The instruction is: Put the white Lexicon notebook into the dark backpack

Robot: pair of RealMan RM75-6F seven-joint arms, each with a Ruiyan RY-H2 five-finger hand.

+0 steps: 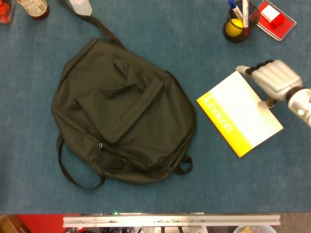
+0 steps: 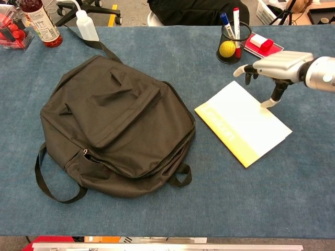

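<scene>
Plain dark olive-black on the backpack at centre left, straps the same shade. White on the notebook at centre right, with a yellow band along its lower left edge bearing pale lettering. Silver-grey on the right hand, dark at the finger joints. Blue, faintly mottled, across the table. Black mesh on the pen cup at upper right, yellow ball inside. Red on the tray beside it.
</scene>
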